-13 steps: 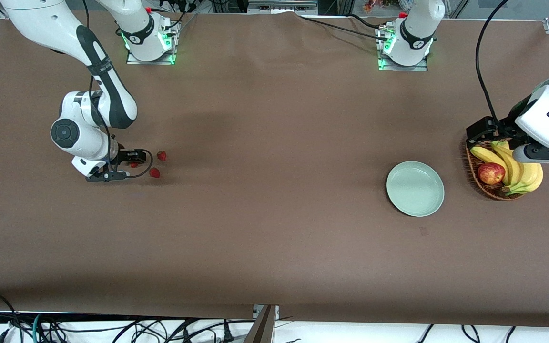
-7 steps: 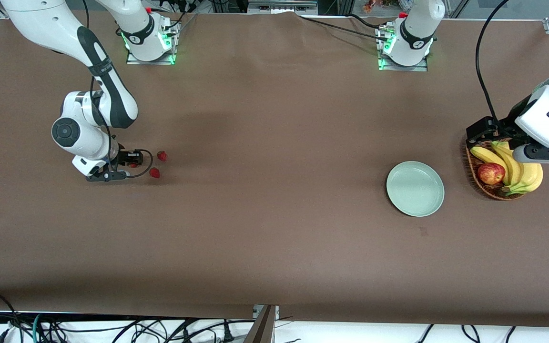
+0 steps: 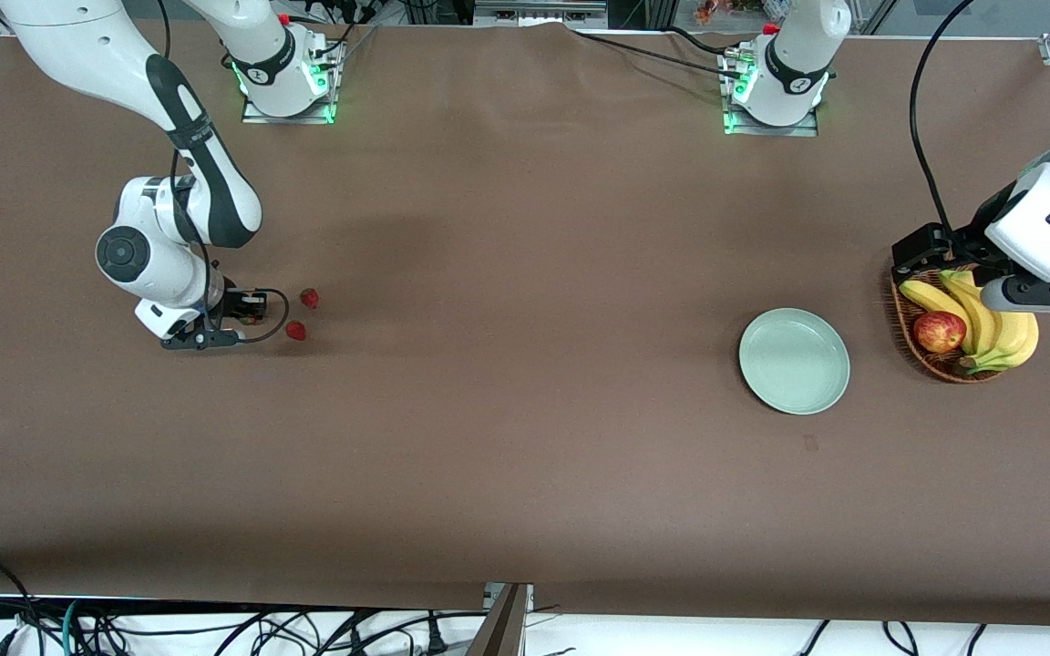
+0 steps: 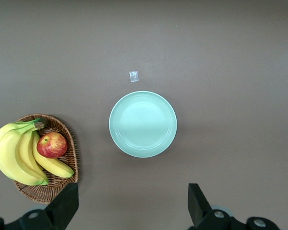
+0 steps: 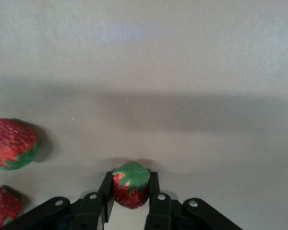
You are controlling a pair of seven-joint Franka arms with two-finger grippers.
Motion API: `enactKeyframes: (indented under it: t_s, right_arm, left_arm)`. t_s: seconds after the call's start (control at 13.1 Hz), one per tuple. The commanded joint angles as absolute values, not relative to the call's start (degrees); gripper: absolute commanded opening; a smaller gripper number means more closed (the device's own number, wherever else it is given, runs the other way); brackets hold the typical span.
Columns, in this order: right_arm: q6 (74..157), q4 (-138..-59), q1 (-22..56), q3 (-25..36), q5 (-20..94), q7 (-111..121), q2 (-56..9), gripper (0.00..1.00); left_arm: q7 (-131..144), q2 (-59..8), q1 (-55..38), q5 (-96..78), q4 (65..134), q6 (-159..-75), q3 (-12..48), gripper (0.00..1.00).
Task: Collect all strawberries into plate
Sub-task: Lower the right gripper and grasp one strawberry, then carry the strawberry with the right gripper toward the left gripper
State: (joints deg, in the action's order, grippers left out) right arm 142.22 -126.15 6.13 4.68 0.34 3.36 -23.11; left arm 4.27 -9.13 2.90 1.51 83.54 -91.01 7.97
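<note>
My right gripper (image 5: pixel 130 192) is shut on one strawberry (image 5: pixel 130 187), red with a green top, low at the table near the right arm's end. In the front view that gripper (image 3: pixel 250 314) hides the berry. Two more strawberries (image 3: pixel 309 298) (image 3: pixel 295 331) lie on the cloth just beside it, the second one nearer to the front camera; the right wrist view shows them too (image 5: pixel 12 143) (image 5: pixel 4 207). The pale mint-green plate (image 3: pixel 794 361) (image 4: pixel 143 124) sits bare toward the left arm's end. My left gripper (image 4: pixel 133 211) hangs open over the basket's edge, and the left arm waits.
A brown wicker basket (image 3: pixel 944 369) (image 4: pixel 50 191) holds bananas (image 3: pixel 990 328) and a red-yellow apple (image 3: pixel 939 332), beside the plate at the left arm's end. A small white tag (image 4: pixel 133 76) lies on the brown cloth close to the plate.
The right gripper's fingers have closed on the strawberry between them, and that hand has shifted slightly. The other two berries, the plate and the left arm have not moved.
</note>
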Motion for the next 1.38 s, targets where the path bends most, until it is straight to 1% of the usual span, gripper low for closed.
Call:
enactKeyframes:
  t_s: [0.0, 0.08, 0.15, 0.31, 0.46, 0.84, 0.99, 1.15, 1.3]
  right_arm:
    - [127.5, -117.3, 6.1, 3.9, 0.9, 2.7, -21.5, 0.28]
    - [121.6, -113.2, 6.3, 3.2, 1.3, 1.9, -21.8, 0.28]
    - [117.6, -110.0, 6.6, 2.3, 2.2, 0.8, -21.9, 0.28]
    - [113.7, -105.9, 8.3, 0.6, 3.1, -4.5, -22.0, 0.28]
    - [114.3, -103.6, 12.9, -0.6, 4.0, -13.3, -22.9, 0.28]
    - [114.9, -92.0, 25.9, -0.6, 11.4, -34.8, -31.6, 0.28]
    - [118.3, -88.0, 31.1, -0.6, 13.3, -44.2, -35.4, 0.28]
    - [123.5, -84.2, 36.7, -0.5, 13.1, -53.3, -39.8, 0.28]
    - [125.7, -80.4, 39.6, -0.5, 13.3, -60.3, -43.8, 0.29]
  left_arm:
    - [4.7, -8.9, 2.9, 2.7, 83.4, -91.2, 8.3, 1.0]
    - [5.9, -9.0, 2.8, 2.6, 83.3, -91.3, 8.2, 1.0]
    - [9.3, -9.1, 2.6, 2.7, 83.3, -91.4, 8.3, 1.0]
    - [14.0, -9.2, 2.4, 2.7, 83.2, -91.8, 8.9, 1.0]
    - [13.5, -9.2, 2.4, 2.7, 83.1, -91.7, 9.6, 1.0]
    - [13.6, -9.2, 2.3, 2.7, 83.1, -91.5, 9.5, 1.0]
    - [14.8, -8.8, 2.5, 2.6, 83.1, -91.6, 9.5, 1.0]
    - [15.6, -8.7, 2.5, 2.1, 83.1, -91.6, 9.5, 1.0]
    - [15.5, -8.7, 2.5, 2.5, 82.9, -91.6, 9.5, 1.0]
